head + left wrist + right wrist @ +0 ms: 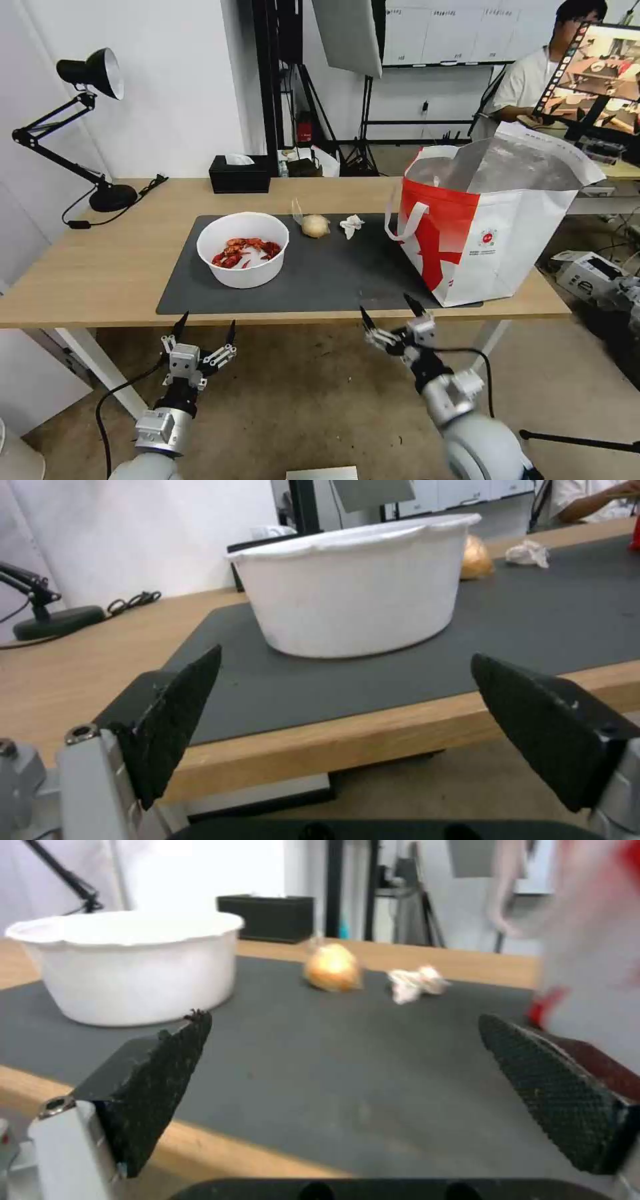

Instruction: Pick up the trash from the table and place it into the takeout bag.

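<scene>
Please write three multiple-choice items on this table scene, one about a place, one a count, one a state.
1. Where does the takeout bag stand?
A. at the table's right end
B. beside the lamp
C. on the floor

2. How many trash items lie on the mat?
A. one
B. three
C. five

3. How are the left tool and right tool?
A. both shut on trash
B. one inside the bag
C. both open, empty

Answers: 1 A, the bag sits at the right end. 2 B, the bowl, bagged bun and tissue. 3 C, both hover before the table's near edge, jaws spread.
</scene>
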Motion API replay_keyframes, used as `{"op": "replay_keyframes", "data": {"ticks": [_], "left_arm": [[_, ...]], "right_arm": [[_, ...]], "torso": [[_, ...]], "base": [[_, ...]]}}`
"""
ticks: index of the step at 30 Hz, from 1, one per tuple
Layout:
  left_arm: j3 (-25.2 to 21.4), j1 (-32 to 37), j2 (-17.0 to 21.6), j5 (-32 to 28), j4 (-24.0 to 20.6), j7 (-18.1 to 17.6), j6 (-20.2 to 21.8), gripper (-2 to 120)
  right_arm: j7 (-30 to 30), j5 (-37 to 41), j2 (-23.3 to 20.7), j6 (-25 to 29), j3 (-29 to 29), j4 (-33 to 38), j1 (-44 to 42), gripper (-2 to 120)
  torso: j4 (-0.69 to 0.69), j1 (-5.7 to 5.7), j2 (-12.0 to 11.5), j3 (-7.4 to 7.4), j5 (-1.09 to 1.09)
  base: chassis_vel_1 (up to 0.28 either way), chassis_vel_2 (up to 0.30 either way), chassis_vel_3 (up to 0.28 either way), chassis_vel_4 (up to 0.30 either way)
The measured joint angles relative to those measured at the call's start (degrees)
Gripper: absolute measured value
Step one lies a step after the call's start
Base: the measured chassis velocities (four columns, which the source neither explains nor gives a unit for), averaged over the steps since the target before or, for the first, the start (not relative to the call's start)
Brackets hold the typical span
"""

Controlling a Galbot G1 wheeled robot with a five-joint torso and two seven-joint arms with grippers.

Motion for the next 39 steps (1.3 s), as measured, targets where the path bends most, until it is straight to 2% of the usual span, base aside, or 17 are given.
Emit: {"op": "replay_keyframes", "data": {"ticks": [2,4,11,15,18,23,26,27,30,31,34,39], "left_arm": [[-0.07,0.14,-0.05,0.03,-0.06,0.00,0.05,100],[-0.23,0.72,-0.19,0.21,-0.46,0.00,0.16,100],[-0.88,1.44,-0.49,0.42,-0.76,0.00,0.20,100],[-1.72,2.05,-0.65,0.43,-1.03,0.00,0.20,100],[-2.00,2.15,-0.90,0.43,-1.07,0.00,0.17,100],[-1.88,2.30,-0.95,0.43,-0.99,0.00,0.13,100],[-1.80,2.30,-0.58,0.44,-0.74,-0.01,0.12,100],[-1.80,2.30,-0.58,0.44,-0.74,-0.01,0.12,100],[-1.79,2.25,-0.26,0.38,-0.74,-0.02,0.13,100],[-1.79,2.25,-0.26,0.38,-0.74,-0.02,0.13,100],[-2.07,2.49,-0.13,0.29,-0.88,-0.04,0.15,100],[-2.47,3.07,-0.07,0.25,-0.98,-0.05,0.14,100]], "right_arm": [[0.24,0.53,-0.10,-0.41,-1.58,-1.37,2.67,100],[1.48,2.16,0.13,-1.58,-5.54,-4.29,9.00,100],[3.35,4.47,1.24,-3.45,-10.10,-7.07,16.50,100],[6.57,5.45,2.27,-5.93,-13.02,-8.74,21.59,100],[13.04,8.26,3.44,-9.86,-15.62,-10.05,25.66,100],[18.15,9.18,4.61,-12.33,-17.52,-11.80,28.88,100],[24.93,12.54,6.67,-15.73,-19.91,-13.88,33.38,100],[24.93,12.54,6.67,-15.73,-19.91,-13.88,33.38,100],[30.50,15.65,8.76,-17.89,-21.36,-16.17,37.16,100],[30.50,15.65,8.76,-17.89,-21.36,-16.17,37.16,100],[35.54,18.46,11.19,-20.08,-21.94,-19.03,40.84,100],[38.72,20.76,13.36,-21.86,-21.95,-22.64,44.45,100]], "torso": [[-0.01,0.00,0.00,0.01,0.00],[-0.01,0.00,0.00,0.00,-0.01],[0.00,0.00,0.00,0.00,-0.01],[-0.01,0.00,0.00,0.00,-0.01],[-0.01,0.00,0.00,0.00,-0.01],[-0.02,0.00,0.00,0.00,-0.01],[-0.02,0.00,0.00,0.00,-0.01],[-0.02,0.00,0.00,0.00,-0.01],[-0.01,0.00,0.00,0.00,-0.01],[-0.01,0.00,0.00,0.00,-0.01],[-0.01,0.00,0.00,0.00,0.00],[-0.01,0.00,0.00,0.00,0.00]], "base": [[0.000,0.000,0.000,0.000],[0.000,0.000,0.000,0.000],[0.000,0.000,0.000,0.000],[0.000,0.000,0.000,0.000],[0.000,0.000,0.000,0.000],[0.000,0.000,0.000,0.000],[0.000,0.000,0.000,0.000],[0.000,0.000,0.000,0.000],[0.000,0.000,0.000,0.000],[0.000,0.000,0.000,0.000],[0.000,0.000,0.000,0.000],[0.000,0.000,0.000,0.000]]}}
